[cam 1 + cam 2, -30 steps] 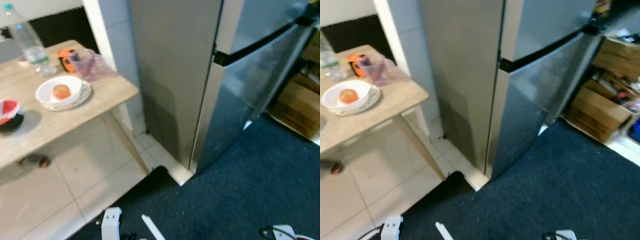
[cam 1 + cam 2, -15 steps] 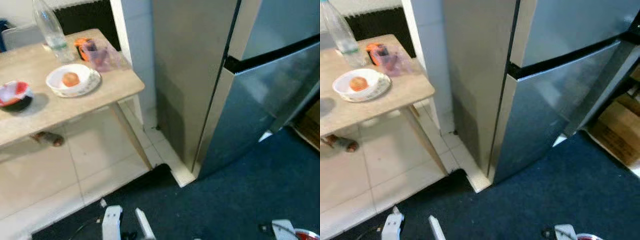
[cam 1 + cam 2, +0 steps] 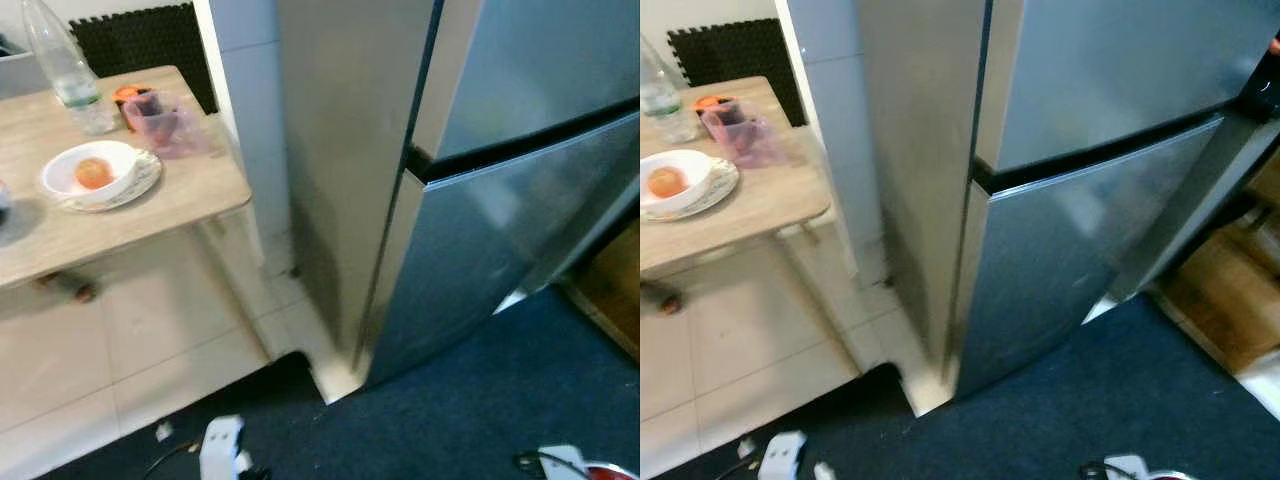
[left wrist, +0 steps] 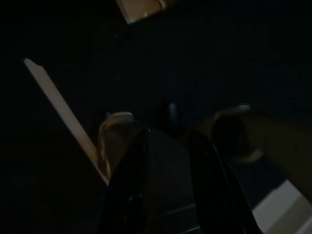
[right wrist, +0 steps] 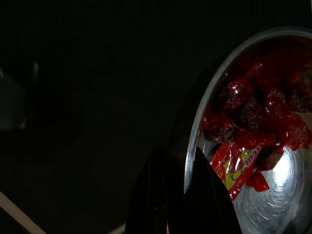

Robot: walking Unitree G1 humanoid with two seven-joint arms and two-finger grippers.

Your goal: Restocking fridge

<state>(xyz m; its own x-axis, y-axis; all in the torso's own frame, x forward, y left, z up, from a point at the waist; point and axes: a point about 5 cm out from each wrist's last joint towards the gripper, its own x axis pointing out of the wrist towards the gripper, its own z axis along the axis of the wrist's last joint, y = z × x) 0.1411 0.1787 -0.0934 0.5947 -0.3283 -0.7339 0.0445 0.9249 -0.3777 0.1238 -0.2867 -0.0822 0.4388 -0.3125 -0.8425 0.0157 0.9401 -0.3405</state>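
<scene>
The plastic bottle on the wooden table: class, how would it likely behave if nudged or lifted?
The plastic bottle is tall and narrow, so a nudge near the top would probably tip it. It looks nearly empty, so probably light. If it falls, its round body could roll along the table.

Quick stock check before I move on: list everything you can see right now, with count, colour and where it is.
Fridge: one, steel grey, two doors shut, straight ahead.
Table: one, light wood, to the robot's left beside the white tiled wall.
White bowl: one, on a plate on the table, holding one orange fruit.
Plastic bottle: one, clear, upright at the table's back.
Pink container: one, translucent, near the table's back corner, with an orange item behind it.
Carpet: dark blue, in front of the fridge.
Metal bowl: one, silver, holding red-wrapped sweets.
Left gripper: black, hanging idle in the dark.
Right gripper: black, clamped on the metal bowl's rim.
</scene>
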